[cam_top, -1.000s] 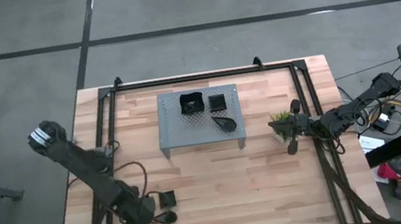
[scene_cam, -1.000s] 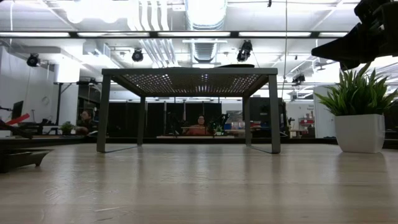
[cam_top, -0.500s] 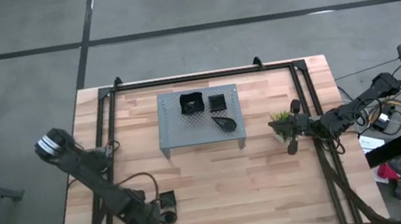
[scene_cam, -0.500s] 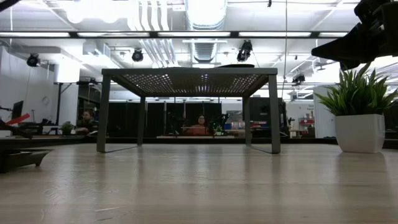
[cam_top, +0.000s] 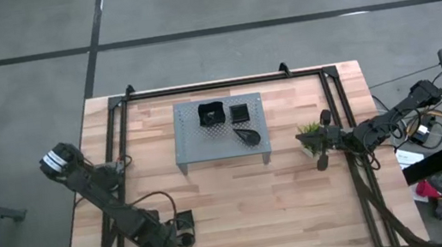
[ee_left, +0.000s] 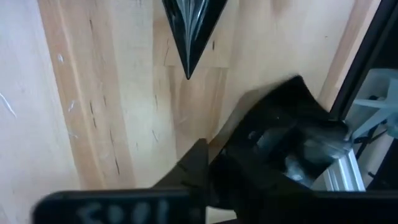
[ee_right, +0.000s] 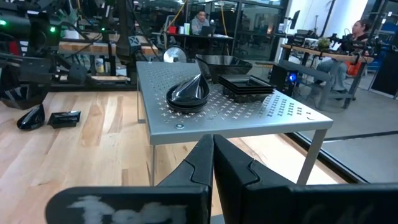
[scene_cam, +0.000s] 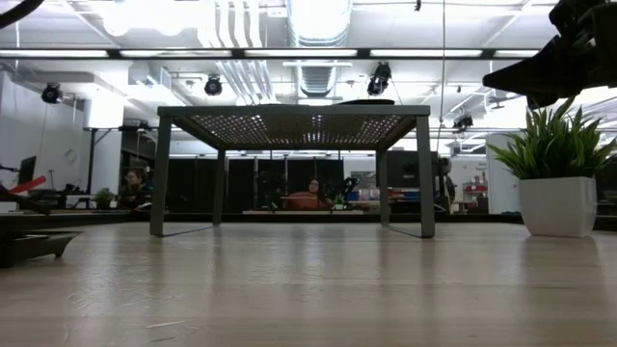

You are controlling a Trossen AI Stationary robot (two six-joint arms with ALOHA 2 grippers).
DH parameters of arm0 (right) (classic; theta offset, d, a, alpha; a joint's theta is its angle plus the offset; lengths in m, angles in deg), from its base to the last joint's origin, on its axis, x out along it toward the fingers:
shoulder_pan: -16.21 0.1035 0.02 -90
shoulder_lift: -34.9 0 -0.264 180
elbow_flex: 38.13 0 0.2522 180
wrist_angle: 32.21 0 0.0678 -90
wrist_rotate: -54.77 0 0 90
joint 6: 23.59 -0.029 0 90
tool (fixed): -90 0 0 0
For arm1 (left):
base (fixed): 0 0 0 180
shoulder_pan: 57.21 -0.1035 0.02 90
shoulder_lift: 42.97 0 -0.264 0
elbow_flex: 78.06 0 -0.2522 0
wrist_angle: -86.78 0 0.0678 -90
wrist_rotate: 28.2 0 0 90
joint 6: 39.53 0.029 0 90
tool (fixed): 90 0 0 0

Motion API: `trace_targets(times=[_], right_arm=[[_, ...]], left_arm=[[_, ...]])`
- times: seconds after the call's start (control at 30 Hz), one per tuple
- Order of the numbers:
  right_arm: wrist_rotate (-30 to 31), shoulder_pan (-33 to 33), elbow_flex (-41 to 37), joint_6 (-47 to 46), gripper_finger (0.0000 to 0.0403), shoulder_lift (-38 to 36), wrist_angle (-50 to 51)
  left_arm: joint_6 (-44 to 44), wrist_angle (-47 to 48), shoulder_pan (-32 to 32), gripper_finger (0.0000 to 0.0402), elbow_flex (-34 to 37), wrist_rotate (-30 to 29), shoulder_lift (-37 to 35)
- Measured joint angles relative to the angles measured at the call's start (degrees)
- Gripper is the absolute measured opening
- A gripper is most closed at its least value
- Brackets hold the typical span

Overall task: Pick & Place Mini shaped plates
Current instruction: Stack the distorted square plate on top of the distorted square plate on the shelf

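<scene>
Two black mini plates lie flat on the wood near the table's near left corner: a square plate [cam_top: 185,220] [ee_left: 286,118] and a teardrop plate [cam_top: 185,243] [ee_left: 189,25]. My left gripper [cam_top: 174,234] [ee_left: 208,152] points steeply down to the left of them, closing on a larger black dish. More mini plates rest on the grey perforated rack [cam_top: 194,149] [ee_right: 249,118]: a teardrop stack [ee_right: 188,93], a square stack [ee_right: 245,84] and a deeper dish [ee_right: 222,64]. My right gripper [cam_top: 323,161] [ee_right: 212,146] waits level and shut at the right, holding nothing. My left gripper has its two fingers nearly together on the larger dish's rim, to the left of the two plates. The fingers come from above, slanting down. The gripper's own body hides the exact place of contact. The two plates still lie on the table.
A small green plant in a white pot [cam_top: 312,132] [scene_cam: 557,173] stands beside my right gripper. Black frame rails [cam_top: 121,155] run along the table's left, right and far sides. Bare wood lies between the rack and the near edge. People sit in the room behind.
My left gripper has come down at the larger black dish left of the two plates near the table's near left corner. Both plates lie where they were.
</scene>
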Motion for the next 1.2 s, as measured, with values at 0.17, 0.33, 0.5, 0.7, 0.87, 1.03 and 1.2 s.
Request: trace_targets(times=[0.17, 0.33, 0.5, 0.7, 0.87, 1.03, 1.2], right_arm=[[0.0, 0.0, 0.0, 0.0, 0.0008, 0.0, 0.0], [0.0, 0.0, 0.0, 0.0, 0.0008, 0.0, 0.0], [0.0, 0.0, 0.0, 0.0, 0.0008, 0.0, 0.0], [0.0, 0.0, 0.0, 0.0, 0.0008, 0.0, 0.0], [0.0, 0.0, 0.0, 0.0, 0.0008, 0.0, 0.0], [0.0, 0.0, 0.0, 0.0, 0.0008, 0.0, 0.0], [0.0, 0.0, 0.0, 0.0, 0.0008, 0.0, 0.0]], left_arm=[[0.0, -0.1, 0.0, 0.0005, 0.0, 0.2, 0.0], [-5.6, 0.3, -0.1, 0.0001, 0.0, 0.8, -0.5], [-7.6, 1.6, -0.2, 0.0000, 0.0, 2.6, -3.1], [-11.8, 2.8, -0.7, 0.0000, 0.0, -4.1, -9.5], [-13.4, 3.1, -2.2, 0.0000, 0.0, -16.8, -16.4], [-19.1, 3.8, -4.7, 0.0000, 0.0, -35.3, -24.0], [-28.5, 4.2, -9.2, 0.0000, 0.0, -50.3, -30.7]])
